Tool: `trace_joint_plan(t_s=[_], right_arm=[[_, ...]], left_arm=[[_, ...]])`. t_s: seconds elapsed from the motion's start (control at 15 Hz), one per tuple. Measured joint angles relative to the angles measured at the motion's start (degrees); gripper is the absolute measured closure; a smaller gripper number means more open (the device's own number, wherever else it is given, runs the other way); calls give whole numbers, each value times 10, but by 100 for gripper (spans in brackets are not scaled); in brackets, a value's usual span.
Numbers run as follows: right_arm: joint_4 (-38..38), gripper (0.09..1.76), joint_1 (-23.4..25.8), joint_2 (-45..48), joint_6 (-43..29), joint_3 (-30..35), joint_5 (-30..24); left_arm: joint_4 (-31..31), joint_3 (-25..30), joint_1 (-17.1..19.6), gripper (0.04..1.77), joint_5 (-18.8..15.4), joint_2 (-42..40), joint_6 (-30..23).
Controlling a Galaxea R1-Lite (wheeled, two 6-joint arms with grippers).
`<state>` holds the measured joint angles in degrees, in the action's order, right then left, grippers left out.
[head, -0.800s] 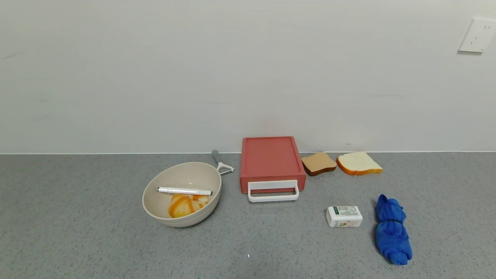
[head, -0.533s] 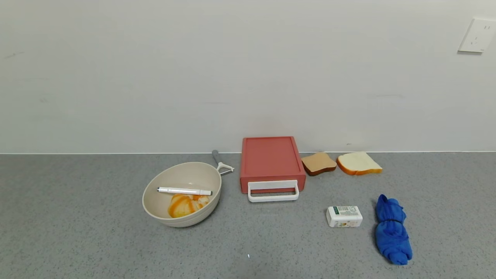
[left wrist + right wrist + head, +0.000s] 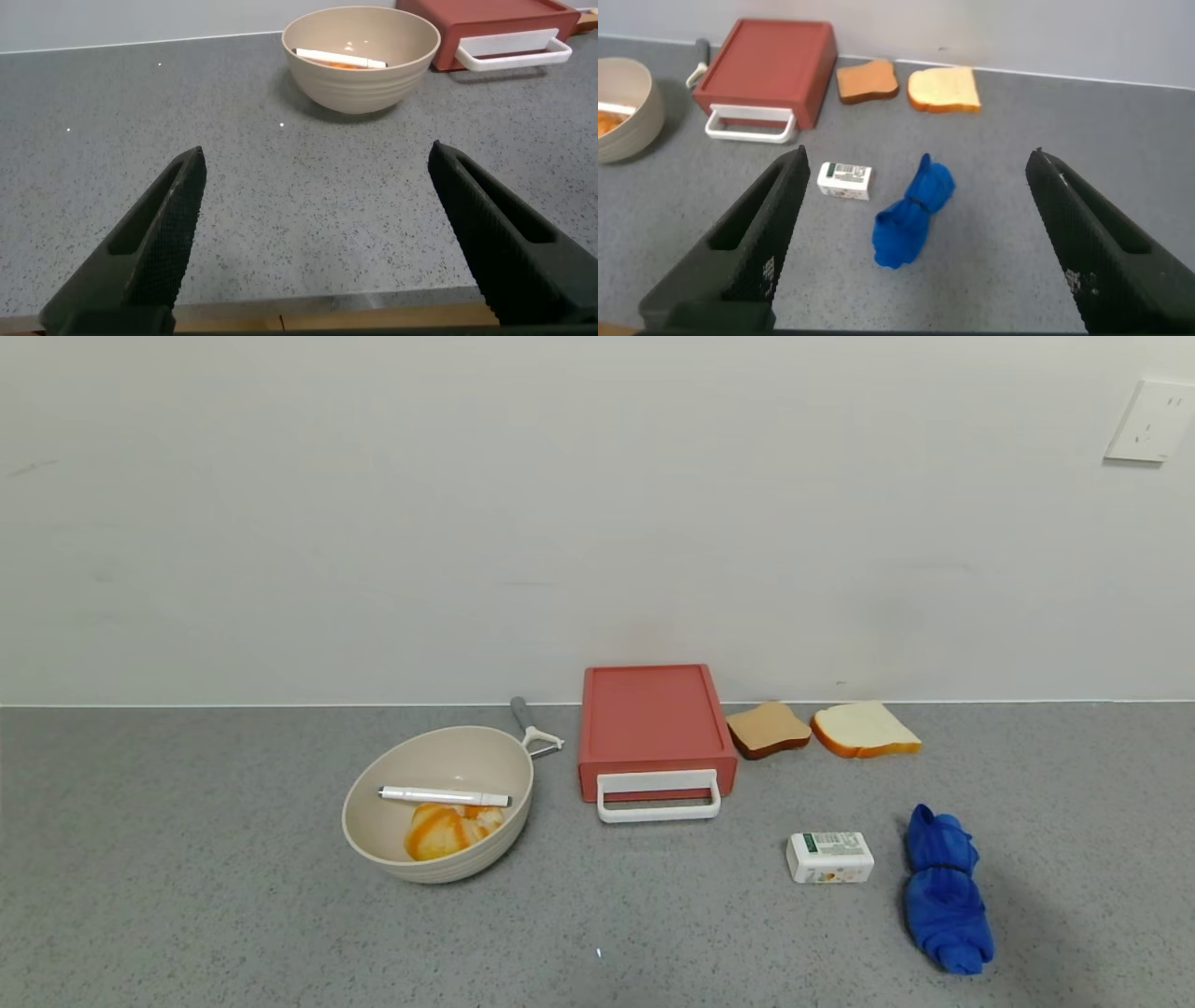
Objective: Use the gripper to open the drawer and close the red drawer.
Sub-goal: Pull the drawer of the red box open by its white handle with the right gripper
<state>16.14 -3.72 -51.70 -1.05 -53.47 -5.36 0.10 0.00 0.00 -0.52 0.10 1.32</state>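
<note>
The red drawer [image 3: 653, 719] stands at the back of the grey table, against the wall, with its tray pushed in and its white loop handle [image 3: 658, 798] facing the front. It also shows in the left wrist view [image 3: 495, 19] and the right wrist view [image 3: 771, 65]. Neither gripper shows in the head view. My left gripper [image 3: 316, 149] is open and empty, low over the table's front edge, well short of the bowl. My right gripper [image 3: 917, 152] is open and empty, raised above the blue cloth, far from the drawer.
A beige bowl [image 3: 439, 803] with a white pen and an orange bun stands left of the drawer, a peeler [image 3: 534, 728] behind it. Two bread slices [image 3: 822, 728] lie right of the drawer. A small white box [image 3: 829, 856] and a blue cloth [image 3: 943, 891] lie front right.
A faint shadow has come onto the table just right of the blue cloth. The drawer and the other things have not moved.
</note>
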Motion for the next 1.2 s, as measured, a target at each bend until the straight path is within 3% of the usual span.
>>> trace_joint_plan(t_s=[0.33,0.67,1.2], right_arm=[[145,14,-55,-204,3,-218,-20],[236,14,-138,-395,-8,-391,2],[249,14,-276,-620,-97,-512,55]], left_arm=[[0,0,0,9,0,0,0],[0,0,0,9,0,0,0],[0,0,0,9,0,0,0]])
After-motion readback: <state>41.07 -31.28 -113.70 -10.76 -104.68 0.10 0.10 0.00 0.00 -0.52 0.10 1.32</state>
